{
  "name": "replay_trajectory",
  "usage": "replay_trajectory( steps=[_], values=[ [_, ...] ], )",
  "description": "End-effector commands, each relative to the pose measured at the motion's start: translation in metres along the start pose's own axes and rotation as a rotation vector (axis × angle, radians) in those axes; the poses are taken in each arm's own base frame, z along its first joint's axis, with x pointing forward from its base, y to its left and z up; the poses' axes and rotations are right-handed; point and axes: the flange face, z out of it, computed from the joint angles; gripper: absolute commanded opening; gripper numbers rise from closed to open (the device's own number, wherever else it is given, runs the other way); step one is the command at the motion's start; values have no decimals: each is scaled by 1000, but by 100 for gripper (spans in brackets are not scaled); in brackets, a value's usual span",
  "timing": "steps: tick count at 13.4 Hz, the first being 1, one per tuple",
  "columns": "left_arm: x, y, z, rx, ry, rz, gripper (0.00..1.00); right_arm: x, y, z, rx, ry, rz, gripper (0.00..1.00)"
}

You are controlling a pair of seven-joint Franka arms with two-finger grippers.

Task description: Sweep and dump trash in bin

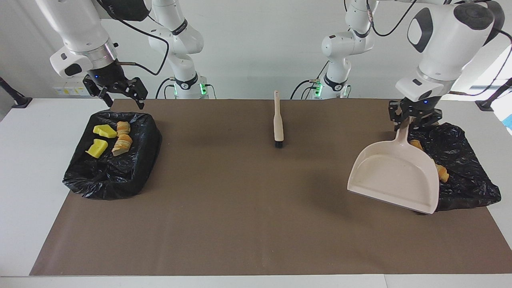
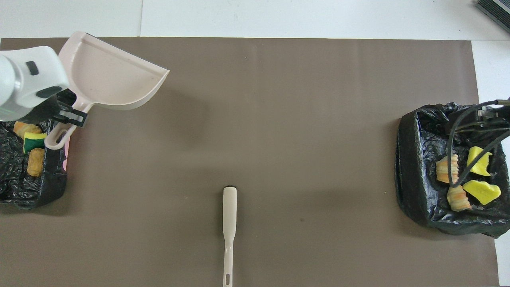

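Trash (image 1: 110,140) lies in both bag-lined bins (image 1: 120,176), at the mat's three and nine o'clock edges overhead; none remains loose. Left gripper (image 1: 414,117), clamped on the dustpan (image 1: 394,176) handle, holds it empty beside its bin. Right gripper (image 1: 120,98) hovers, jaws wide. Dumping appears complete; next, set dustpan down near brush (image 1: 278,122).

A beige brush (image 1: 278,120) lies on the brown mat (image 1: 256,224) nearer the robots, midway between both ends.
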Motion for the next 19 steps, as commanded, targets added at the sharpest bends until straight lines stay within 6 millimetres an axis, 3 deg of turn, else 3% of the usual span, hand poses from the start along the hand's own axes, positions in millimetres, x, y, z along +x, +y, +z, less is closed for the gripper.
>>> replay_trajectory(
  steps=[1,5,6,7,8,11,14,16,19],
  values=[
    [6,53,10,-65,67,-84,0,-9,-5,0,11,-18,6,100],
    [29,135,46,-130,115,-197,0,-17,1,-8,11,-26,17,100],
    [33,154,60,-140,98,-205,0,-19,3,-10,11,-28,20,100],
    [37,186,85,-153,74,-220,0,-25,4,-16,11,-31,18,100],
    [45,213,109,-173,87,-256,0,-29,-7,-19,10,-28,2,100],
    [52,244,146,-198,85,-252,0,-39,-23,-28,9,-26,-14,100],
    [52,254,173,-206,87,-239,0,-43,-23,-31,12,-29,-17,100],
    [51,269,201,-159,75,-189,0,-46,-24,-32,21,-28,-17,100],
    [55,268,202,-144,90,-192,0,-49,-21,-27,40,-34,-8,100]
  ],
)
